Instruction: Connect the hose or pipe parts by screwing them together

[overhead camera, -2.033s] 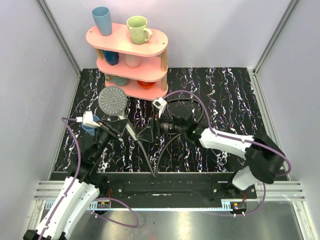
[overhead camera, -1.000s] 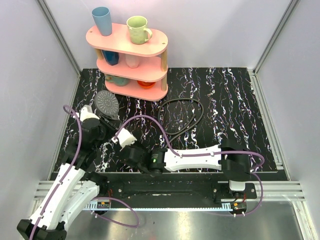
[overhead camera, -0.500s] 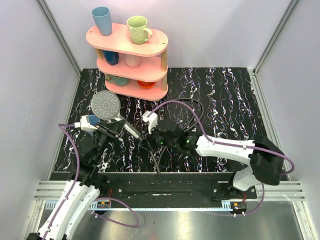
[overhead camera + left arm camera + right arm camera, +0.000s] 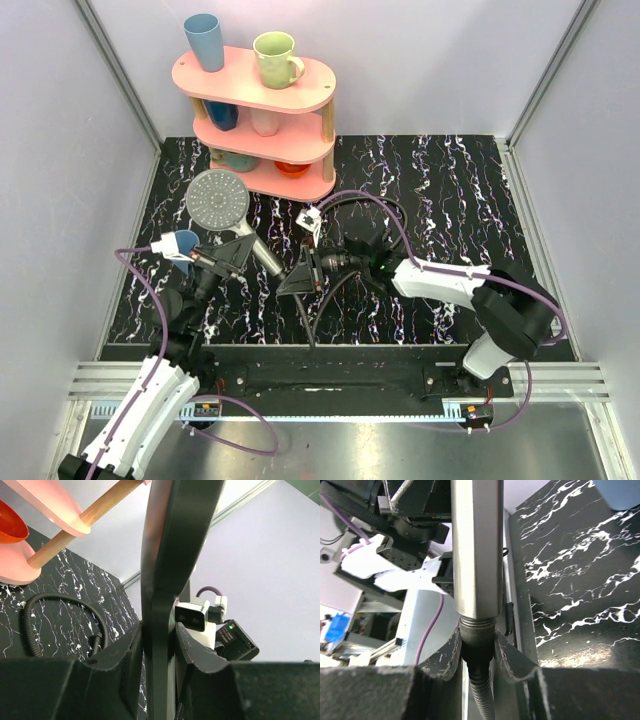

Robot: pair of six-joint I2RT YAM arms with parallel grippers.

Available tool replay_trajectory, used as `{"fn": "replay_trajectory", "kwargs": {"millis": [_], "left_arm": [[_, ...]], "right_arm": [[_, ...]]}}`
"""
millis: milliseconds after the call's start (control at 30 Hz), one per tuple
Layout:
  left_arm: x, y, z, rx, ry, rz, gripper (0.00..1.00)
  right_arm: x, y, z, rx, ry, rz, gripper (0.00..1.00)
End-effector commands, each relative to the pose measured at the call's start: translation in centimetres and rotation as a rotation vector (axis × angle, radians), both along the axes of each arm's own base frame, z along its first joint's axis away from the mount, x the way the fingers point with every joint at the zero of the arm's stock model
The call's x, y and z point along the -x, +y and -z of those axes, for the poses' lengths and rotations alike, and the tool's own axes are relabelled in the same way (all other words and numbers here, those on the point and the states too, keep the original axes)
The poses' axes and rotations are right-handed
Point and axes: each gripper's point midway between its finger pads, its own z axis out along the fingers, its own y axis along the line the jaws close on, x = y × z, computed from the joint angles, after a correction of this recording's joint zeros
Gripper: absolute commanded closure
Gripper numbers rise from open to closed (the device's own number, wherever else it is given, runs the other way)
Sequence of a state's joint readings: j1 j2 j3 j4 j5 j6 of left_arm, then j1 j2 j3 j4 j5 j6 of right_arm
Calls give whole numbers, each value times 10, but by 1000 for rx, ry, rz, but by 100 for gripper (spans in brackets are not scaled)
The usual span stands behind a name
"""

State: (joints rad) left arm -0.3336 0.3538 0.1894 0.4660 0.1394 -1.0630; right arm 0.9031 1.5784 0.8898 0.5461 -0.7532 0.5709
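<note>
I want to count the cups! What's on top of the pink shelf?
On top of the pink shelf stand a blue cup and a green mug. Below it, only parts of a dark blue cup, white cup, teal cup and orange bowl show; the rest is covered.

Robot lab cell: plain white walls (image 4: 450, 60), aluminium framing (image 4: 111, 62).

Reaches up from lower left of the top view with the left arm, left gripper (image 4: 226, 256) clamped on the shower head (image 4: 217, 198). Stretches the right arm leftward to mid-frame, right gripper (image 4: 300, 276) pinching the hose (image 4: 481, 700).
</note>
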Motion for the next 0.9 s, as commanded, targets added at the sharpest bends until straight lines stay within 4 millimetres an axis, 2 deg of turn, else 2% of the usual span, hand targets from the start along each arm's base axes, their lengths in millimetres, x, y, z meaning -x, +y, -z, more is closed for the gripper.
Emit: {"fn": "replay_trajectory", "kwargs": {"millis": [0,33,100,133,167,200,233,267,300,333,367,400,433,467,500,533,567,600,633,667,700,733,767,833,867], "left_arm": [[22,-18,-7,-70,-77,122,100],[21,-16,-13,-75,-81,110,100],[15,-15,-2,-128,-19,88,100],[12,-11,-12,-136,-19,58,100],[9,-9,-2,-163,39,43,100],[5,-7,1,-184,59,26,100],[2,-1,-7,-181,66,-15,100],[0,3,2,-194,122,-34,100],[-3,6,5,-194,155,-57,100],[-8,16,-3,-175,171,-119,100],[-10,20,14,-184,263,-136,100],[-13,25,16,-189,293,-171,100],[-15,31,10,-187,298,-203,100],[-16,32,18,-212,341,-213,100],[-17,34,18,-217,354,-222,100],[-18,37,12,-218,353,-239,100],[-19,38,18,-237,387,-245,100],[-20,39,18,-245,397,-251,100],[-22,41,11,-246,396,-268,100],[-23,42,17,-264,427,-275,100],[-24,44,18,-274,441,-287,100],[-25,47,10,-275,441,-304,100],[-26,48,18,-300,480,-307,100],[-26,49,16,-309,500,-310,100],[-28,48,16,-309,509,-310,100]], "right_arm": [[-12,1,-64,-249,-35,-23,97],[-15,3,-57,-215,-17,-9,90],[-24,4,-52,-185,-25,38,75],[-26,3,-47,-151,-13,58,68],[-29,2,-44,-140,-26,76,53],[-34,1,-42,-126,-29,118,47],[-35,-2,-42,-111,-30,139,44],[-38,-5,-42,-105,-41,163,36],[-44,-9,-45,-103,-51,222,33],[-48,-12,-41,-80,-45,255,30],[-49,-14,-40,-75,-55,280,25],[-57,-16,-40,-64,-60,333,22],[-57,-19,-38,-32,-58,353,21],[-51,-16,-36,-6,-100,354,20],[-61,-16,-47,9,-145,439,19],[-56,-18,-32,108,-159,462,18],[-70,-23,-30,173,-245,570,18],[-57,-10,-40,191,-283,572,18],[-54,-13,-30,266,-302,591,18],[-60,-17,-30,305,-338,660,18],[-47,-7,-33,314,-359,650,19],[-42,-8,-25,361,-375,657,19],[-44,-10,-24,391,-410,705,19],[-34,2,-14,450,-449,696,19],[-36,3,-13,475,-470,721,19]]}}
